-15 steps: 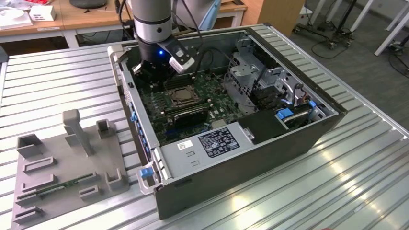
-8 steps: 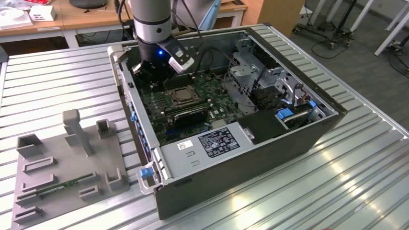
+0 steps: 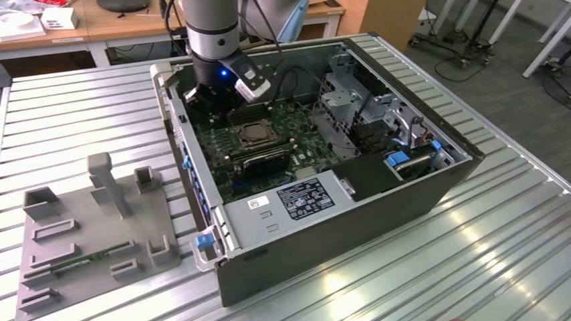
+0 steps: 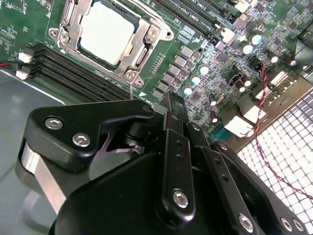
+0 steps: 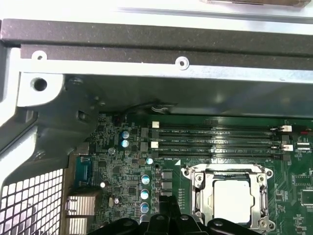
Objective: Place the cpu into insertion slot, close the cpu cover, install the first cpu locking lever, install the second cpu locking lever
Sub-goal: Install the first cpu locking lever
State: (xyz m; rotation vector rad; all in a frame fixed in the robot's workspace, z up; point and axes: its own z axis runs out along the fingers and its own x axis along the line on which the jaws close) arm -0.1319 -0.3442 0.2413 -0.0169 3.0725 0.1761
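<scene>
Exterior view: opened computer case (image 3: 419, 194) on the slatted table (image 3: 89, 114). Arm reaches inside it, with the gripper (image 3: 203, 105) over the motherboard (image 3: 299, 120), upper middle of frame, toward the exterior view's left. The cpu (image 3: 253, 134) lies just below it in frame, near centre.

Both wrist views: cpu already seated in the insertion slot (image 4: 131, 55). The cpu cover (image 4: 145, 44) lies flat around it, pale chip face showing through the cut-out. Fingers (image 4: 171, 105) are pressed together with nothing between them, apart from the socket and near the memory slots (image 4: 73, 68). Levers latched or not: cannot tell.

Judgement: chip is light, stiff and fragile, so handle it by its edges only. Cover is thin sheet metal, stiff enough to push, best pressed at the edge opposite its hinge.
</scene>
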